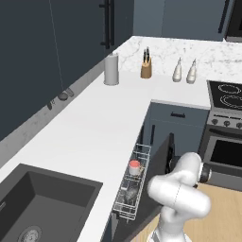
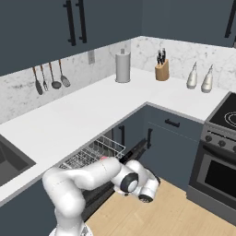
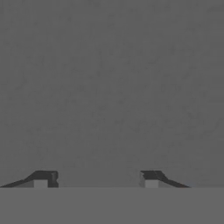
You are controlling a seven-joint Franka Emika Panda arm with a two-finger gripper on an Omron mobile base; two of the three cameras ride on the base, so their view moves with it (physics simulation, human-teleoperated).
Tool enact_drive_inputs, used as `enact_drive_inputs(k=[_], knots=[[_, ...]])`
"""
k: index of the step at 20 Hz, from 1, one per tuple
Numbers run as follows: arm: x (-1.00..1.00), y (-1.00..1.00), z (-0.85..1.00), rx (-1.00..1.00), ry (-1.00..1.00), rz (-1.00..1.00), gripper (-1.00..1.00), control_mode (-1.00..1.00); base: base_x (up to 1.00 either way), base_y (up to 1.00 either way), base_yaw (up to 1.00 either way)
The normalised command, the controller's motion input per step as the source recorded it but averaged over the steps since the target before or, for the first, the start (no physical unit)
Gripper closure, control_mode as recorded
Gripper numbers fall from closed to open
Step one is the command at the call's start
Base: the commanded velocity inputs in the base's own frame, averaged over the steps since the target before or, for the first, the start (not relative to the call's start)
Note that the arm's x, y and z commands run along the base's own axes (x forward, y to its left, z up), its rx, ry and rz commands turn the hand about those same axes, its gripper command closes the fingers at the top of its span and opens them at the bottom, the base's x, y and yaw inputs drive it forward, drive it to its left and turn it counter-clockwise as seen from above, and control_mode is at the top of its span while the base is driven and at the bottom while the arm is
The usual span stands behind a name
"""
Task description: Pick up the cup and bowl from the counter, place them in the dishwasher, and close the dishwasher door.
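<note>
The dishwasher's white wire rack [image 1: 133,182] is pulled out beside the counter [image 1: 104,123]. In it stand the red cup [image 1: 134,166] and, nearer the front, the dark bowl [image 1: 131,193]. The dark dishwasher door [image 1: 159,160] is tilted partway up, just beyond the rack. My arm reaches low under and past the door's outer side, and the hand [image 2: 148,190] hangs above the wooden floor. My gripper [image 3: 96,179] is open, its fingertips [image 3: 43,178] wide apart and nothing between them. It faces a flat dark grey surface at close range.
A steel-and-black oven [image 1: 227,142] stands right of the dishwasher. A dark sink [image 1: 42,203] is set in the counter at the near left. A paper towel roll [image 1: 111,69], a knife block [image 1: 146,68] and two pale shakers [image 1: 184,71] stand at the back corner.
</note>
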Motion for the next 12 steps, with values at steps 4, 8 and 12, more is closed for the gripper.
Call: enact_drive_inputs(k=[4, 8, 12], knots=[[0.72, 1.00, 0.12, -0.02, 0.00, 0.00, -1.00, -1.00, 0.00, 0.00, 0.00], [0.84, 1.00, 0.05, -0.06, 0.00, 0.00, -1.00, -1.00, 0.00, 0.00, 0.00], [0.89, 1.00, 0.00, -0.08, 0.00, 0.00, -1.00, -1.00, 0.00, 0.00, 0.00]])
